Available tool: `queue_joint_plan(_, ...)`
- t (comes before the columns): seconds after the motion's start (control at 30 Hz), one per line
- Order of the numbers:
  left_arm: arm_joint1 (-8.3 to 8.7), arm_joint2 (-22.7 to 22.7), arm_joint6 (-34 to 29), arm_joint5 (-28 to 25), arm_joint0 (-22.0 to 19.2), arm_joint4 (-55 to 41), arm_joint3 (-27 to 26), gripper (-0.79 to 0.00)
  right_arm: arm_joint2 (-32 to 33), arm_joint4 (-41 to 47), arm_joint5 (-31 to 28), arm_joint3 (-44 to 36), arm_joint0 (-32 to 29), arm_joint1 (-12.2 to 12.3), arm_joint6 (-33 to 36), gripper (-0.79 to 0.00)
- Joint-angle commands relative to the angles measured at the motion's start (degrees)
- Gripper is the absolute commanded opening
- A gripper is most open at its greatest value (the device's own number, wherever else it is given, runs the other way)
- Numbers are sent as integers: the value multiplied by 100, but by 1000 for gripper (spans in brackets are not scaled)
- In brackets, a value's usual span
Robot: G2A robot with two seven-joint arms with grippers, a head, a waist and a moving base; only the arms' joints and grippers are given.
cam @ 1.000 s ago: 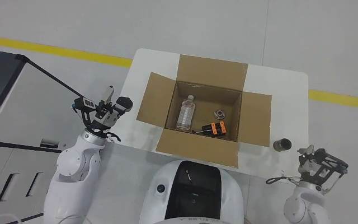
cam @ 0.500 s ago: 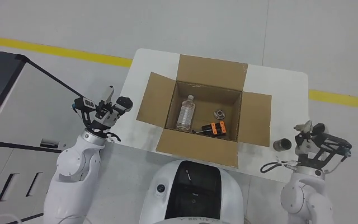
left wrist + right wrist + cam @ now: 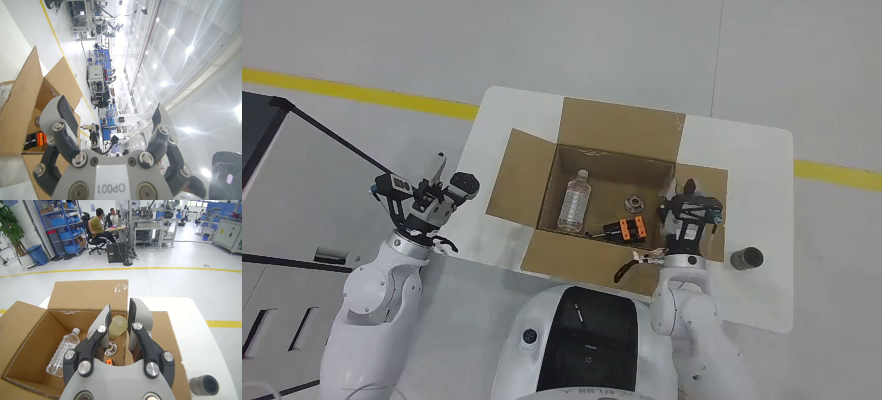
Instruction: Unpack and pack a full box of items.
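**Handling.** The water bottle (image 3: 576,200) lies on the floor of the box (image 3: 622,125), at the left of the interior. It is thin clear plastic, judged light, smooth, apt to roll and to dent under a hard squeeze. Take it across the body at mid-length, fingers square to its long axis.

The metal flange (image 3: 636,203), right of centre, is judged dense, rigid and slick. A pale cylinder (image 3: 118,325) is held above it by the right tool; the two are separate pieces, and the cylinder offers the better purchase.

The orange-and-black item (image 3: 627,228), just below the flange in the frame, looks rigid and blocky. Hold it across its flat sides.

The dark cylinder (image 3: 747,258) lies on the bench (image 3: 742,150) to the lower right of the box, apart from it. It is hollow and liable to roll.

**Appearance.** The box is brown corrugated card with four flaps folded outward, at the centre of the top view. The bottle is transparent with a white cap, which points to the upper frame. The flange is bare grey metal.

**Tools.** The right tool (image 3: 689,208) hangs over the box's right wall, its fingers parted by a narrow gap. It is judged to be carrying the pale cylinder. The left tool (image 3: 110,102) sits off the bench's left edge, spread wide and empty.
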Motion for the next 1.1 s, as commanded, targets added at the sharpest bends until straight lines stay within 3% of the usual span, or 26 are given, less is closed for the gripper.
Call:
queue_joint_plan(0.0,0,0,0,0,0,0,0,0,-320,3,249,742,512,-81,79,-785)
queue_joint_plan(0.07,0,0,0,0,0,0,0,0,-517,6,439,1272,885,-153,139,-785)
queue_joint_plan(0.1,0,0,0,0,0,0,0,0,-593,62,510,1480,1036,-188,169,-677)
queue_joint_plan(0.13,0,0,0,0,0,0,0,0,-646,144,560,1630,1152,-219,177,-520)
queue_joint_plan(0.23,0,0,0,0,0,0,0,0,-699,332,664,1893,1326,-277,123,-320)
queue_joint_plan(0.47,0,0,0,0,0,0,0,0,-523,445,575,1592,1109,-270,45,-277)
queue_joint_plan(0.57,0,0,0,0,0,0,0,0,-306,506,361,999,761,-216,84,-311)
queue_joint_plan(0.67,0,0,0,0,0,0,0,0,109,633,9,-16,43,-118,-17,-323)
queue_joint_plan(0.87,0,0,0,0,0,0,0,0,1649,1516,-1338,-2214,-1994,104,-487,-363)
queue_joint_plan(0.97,0,0,0,0,0,0,0,0,2645,2188,-2045,-2701,-2769,166,-837,-369)
queue_joint_plan(1.07,0,0,0,0,0,0,0,0,3655,2664,-2840,-2664,-3149,216,-1193,-397)
